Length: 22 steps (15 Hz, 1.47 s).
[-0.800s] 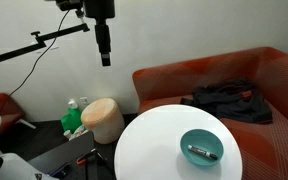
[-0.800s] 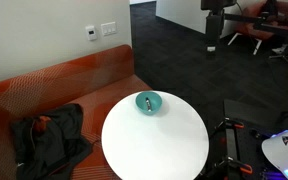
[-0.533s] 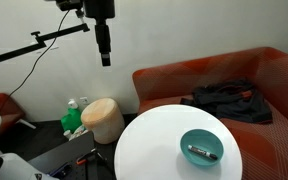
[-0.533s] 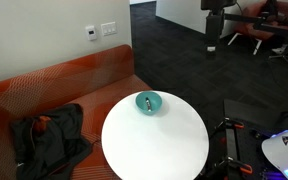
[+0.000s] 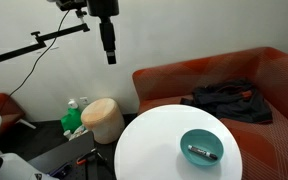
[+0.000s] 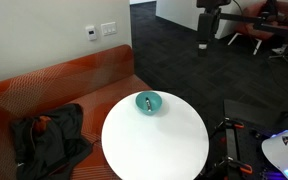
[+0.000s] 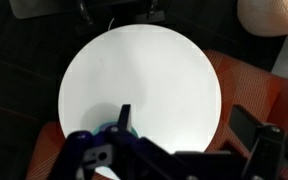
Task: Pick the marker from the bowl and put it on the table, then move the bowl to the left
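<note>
The teal-blue bowl (image 5: 201, 146) sits on the round white table (image 5: 154, 140), near its edge by the sofa, and shows in both exterior views (image 6: 148, 102). The dark marker (image 5: 201, 152) lies inside it (image 6: 147, 103). My gripper (image 5: 109, 48) hangs high in the air, far from the table and off to one side (image 6: 203, 43). In the wrist view the table (image 7: 139, 80) is far below. The gripper's fingers (image 7: 194, 130) are wide apart and empty. Only a sliver of the bowl (image 7: 110, 128) shows behind one finger; the marker is hidden there.
A red-brown sofa (image 5: 254, 75) curves behind the table with a dark jacket (image 5: 224, 100) lying on it. A tan cylindrical stool (image 5: 102, 118) and a green bottle (image 5: 74, 120) stand on the floor beside the table. Stand legs (image 6: 234, 135) are near the table.
The gripper has shifted slightly sideways, high in the air. The bowl and the marker have not moved.
</note>
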Available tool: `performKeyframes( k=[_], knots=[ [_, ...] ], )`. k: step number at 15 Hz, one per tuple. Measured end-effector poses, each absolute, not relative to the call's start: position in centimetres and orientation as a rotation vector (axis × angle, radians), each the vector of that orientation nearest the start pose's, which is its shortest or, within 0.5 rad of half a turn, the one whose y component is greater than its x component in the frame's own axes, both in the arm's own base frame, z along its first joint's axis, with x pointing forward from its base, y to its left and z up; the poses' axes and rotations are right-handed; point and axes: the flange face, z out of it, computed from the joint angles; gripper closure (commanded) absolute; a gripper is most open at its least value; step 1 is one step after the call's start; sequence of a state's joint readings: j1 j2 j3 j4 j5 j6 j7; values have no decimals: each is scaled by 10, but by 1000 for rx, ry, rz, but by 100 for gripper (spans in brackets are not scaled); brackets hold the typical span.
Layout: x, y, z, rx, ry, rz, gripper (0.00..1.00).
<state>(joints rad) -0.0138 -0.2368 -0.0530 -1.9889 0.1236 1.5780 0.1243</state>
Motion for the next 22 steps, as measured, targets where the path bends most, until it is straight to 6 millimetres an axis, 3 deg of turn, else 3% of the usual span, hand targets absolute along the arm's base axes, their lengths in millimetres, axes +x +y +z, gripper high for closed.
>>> performKeyframes(
  k=[4,9,16,22],
  knots=[
    [490,-34,547,-2955,591,104,0],
    [517,-51,519,-2854,959,-38,0],
    [535,-74,428,-2716,1291,-143,0],
    [543,-93,358,-2697,1411,-69,0]
  ],
)
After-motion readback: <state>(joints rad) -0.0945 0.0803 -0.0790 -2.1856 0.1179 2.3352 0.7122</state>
